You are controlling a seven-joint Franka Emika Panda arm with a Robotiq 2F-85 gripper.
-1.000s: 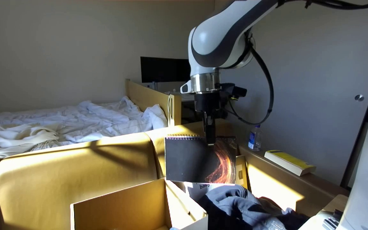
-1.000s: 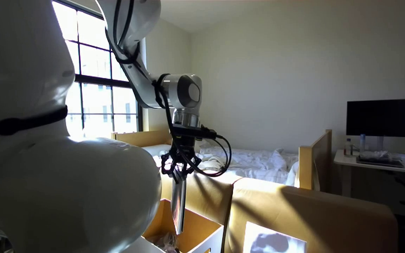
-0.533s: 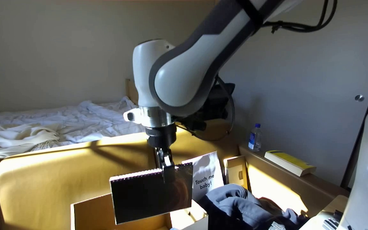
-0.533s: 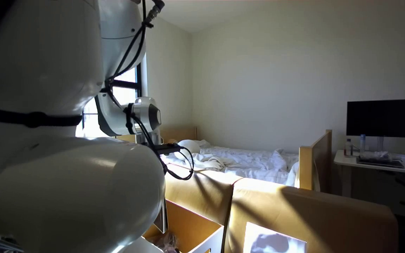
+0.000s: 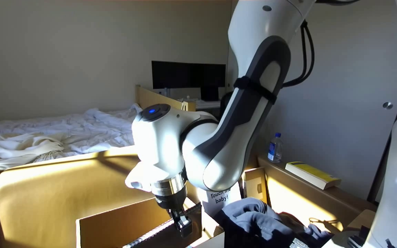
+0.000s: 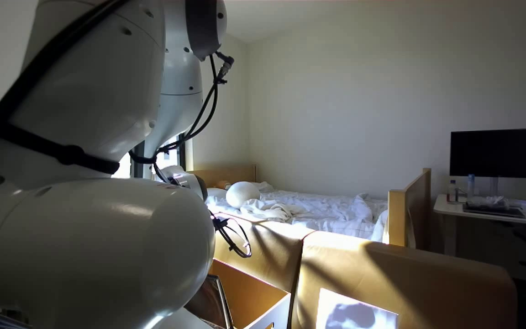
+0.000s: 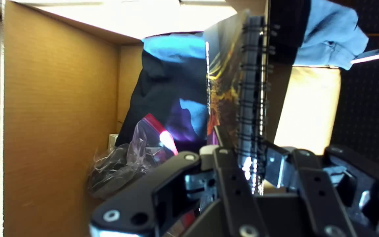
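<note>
At the box [image 7: 58, 105], the notebook [image 7: 225, 89] is pinched near its spiral [image 7: 252, 79] by the narrowly parted gripper [image 7: 246, 146], presumably so it hangs closed.

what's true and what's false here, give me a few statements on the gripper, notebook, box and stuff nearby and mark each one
1. The gripper holds the notebook by its spiral edge. True.
2. The notebook's cover is plain white. False: it bears an orange and yellow pattern.
3. A clear bag lies in the box. True.
4. The box is closed. False: its top is open.
5. The bottle near the yellow book has a blue cap. True.
</note>
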